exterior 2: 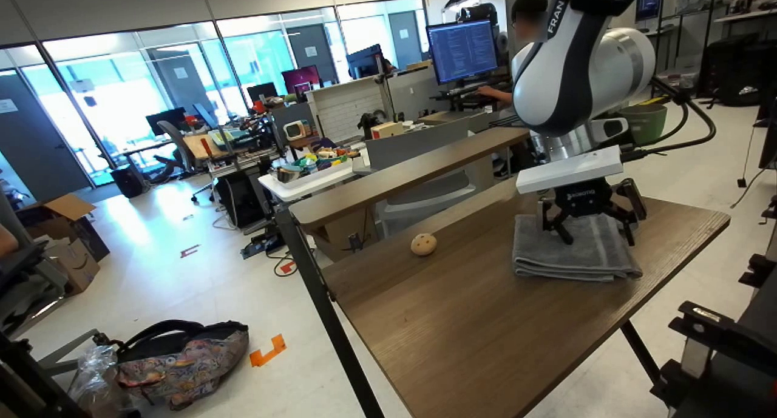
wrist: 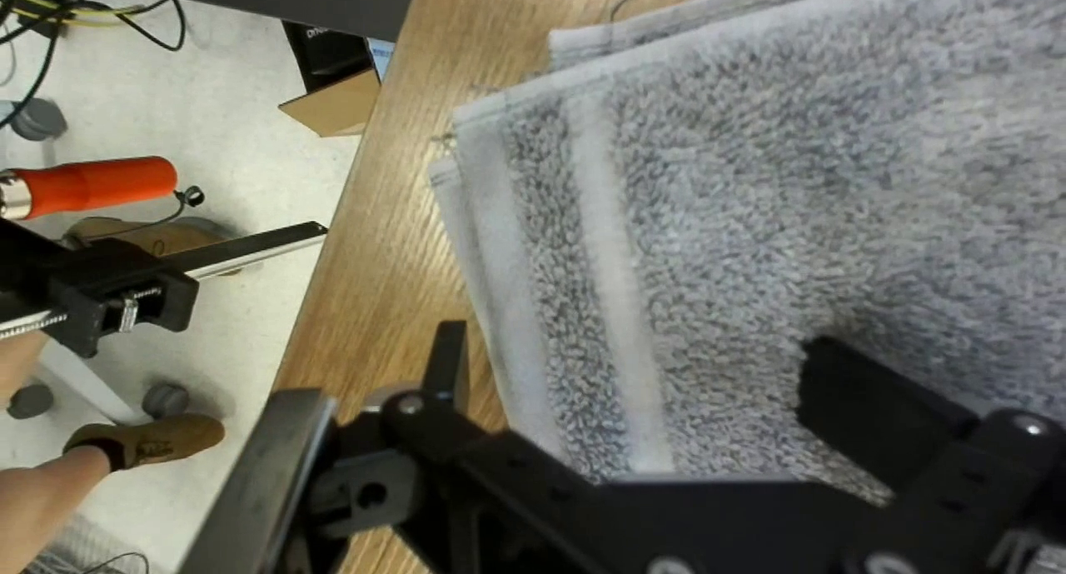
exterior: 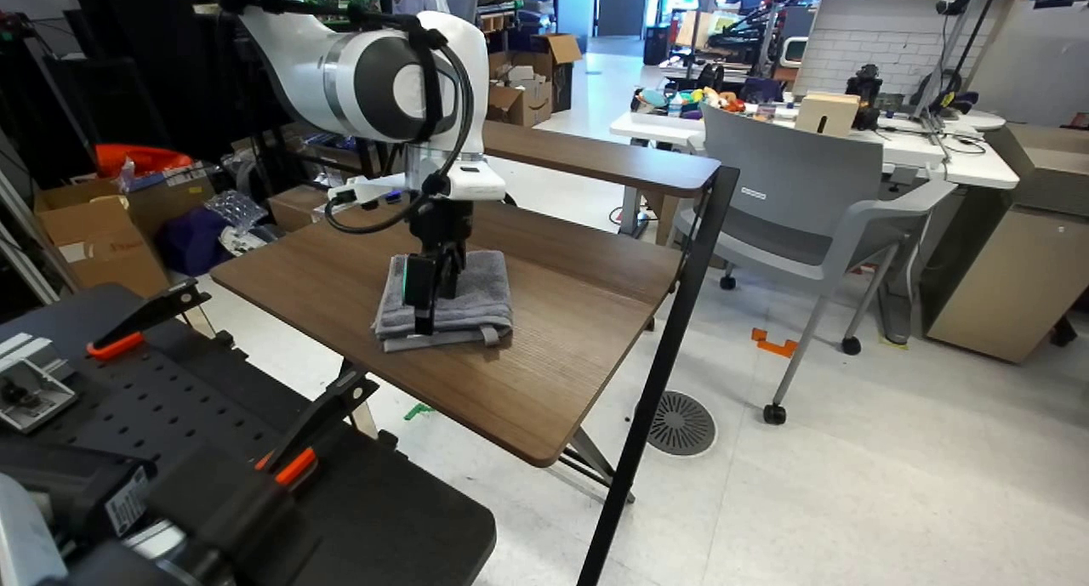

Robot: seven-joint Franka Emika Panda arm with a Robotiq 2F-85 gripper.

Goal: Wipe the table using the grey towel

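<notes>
Grey terry cloth, folded in layers, makes the towel that lies on the brown wood-grain bench, toward the right end in an exterior view and close to the near edge. The hand is released: its 2 fingers stand spread, with nothing pinched between them. In the wrist view the left fingertip shows past the towel's left border, against bare wood, while the right fingertip is over the cloth; contact cannot be told.

That uneven stance is probably the main hazard. If the hand clenches here, the left finger may scrape wood or shove the hem inward, and the bite could take only the top layer, letting the lower ones slide out once wiping starts. Pressing deeper risks jamming a hard tip on the bench, because the stack is low.

A sweep toward the near edge could drag loose folds over it, since little wood shows there. In an exterior view a tan spotted ball sits left of the towel, toward the far side; a broad stroke would likely set it rolling. Beyond it the raised shelf could catch the robot arm if the wipe reaches too far.
</notes>
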